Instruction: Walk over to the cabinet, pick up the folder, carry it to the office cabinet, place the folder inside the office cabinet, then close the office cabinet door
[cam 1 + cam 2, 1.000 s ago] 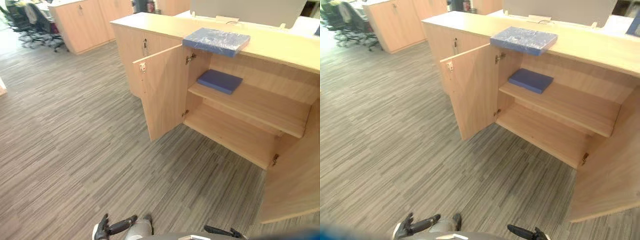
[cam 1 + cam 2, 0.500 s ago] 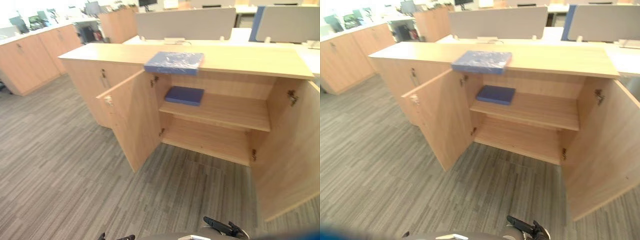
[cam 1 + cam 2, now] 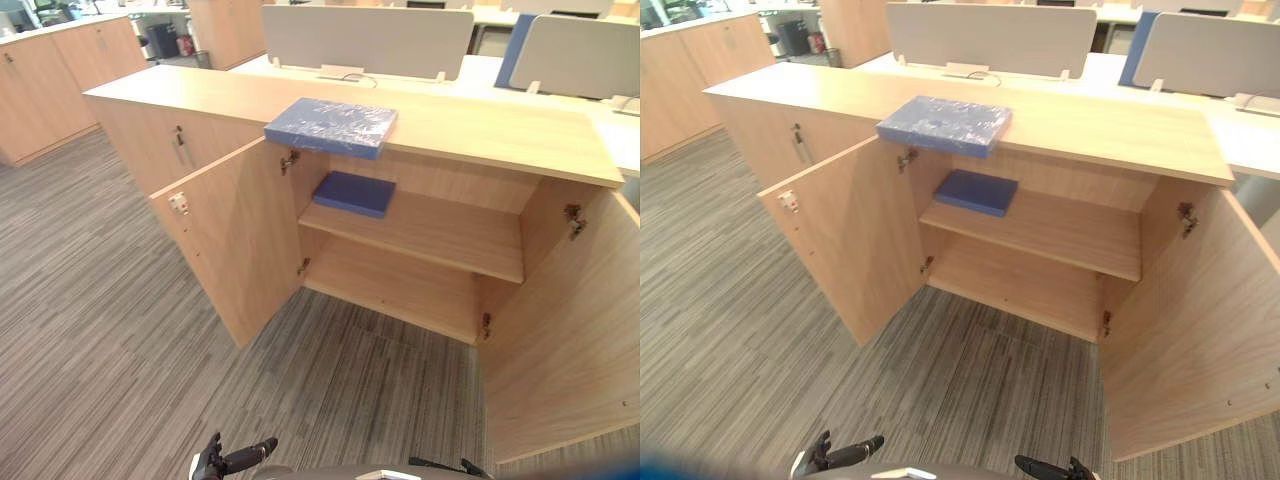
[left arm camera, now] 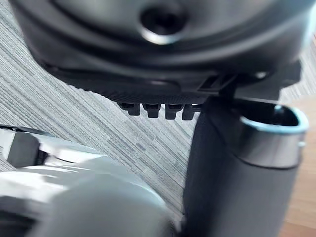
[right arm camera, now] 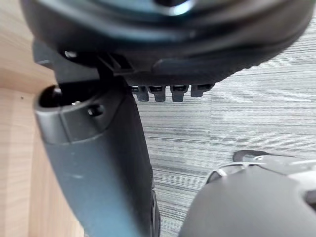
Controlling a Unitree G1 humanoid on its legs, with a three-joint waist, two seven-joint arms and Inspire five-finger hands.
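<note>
Grey striped carpet; desk dividers (grey, blue) behind.

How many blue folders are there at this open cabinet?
2. The wrapped folder lies on the cabinet top; the darker folder lies on the upper shelf inside. More may be hidden.

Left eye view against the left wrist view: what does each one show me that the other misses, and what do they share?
Left eye view: the open office cabinet, a blue folder on its top, a darker blue folder on the upper shelf, both doors swung wide, grey desk screens behind. Left wrist view: the left hand from very close, its thumb standing out beside a row of relaxed fingers. Shared: the striped grey carpet, and that same hand, small at the lower edge of the eye view, holding nothing.
</note>
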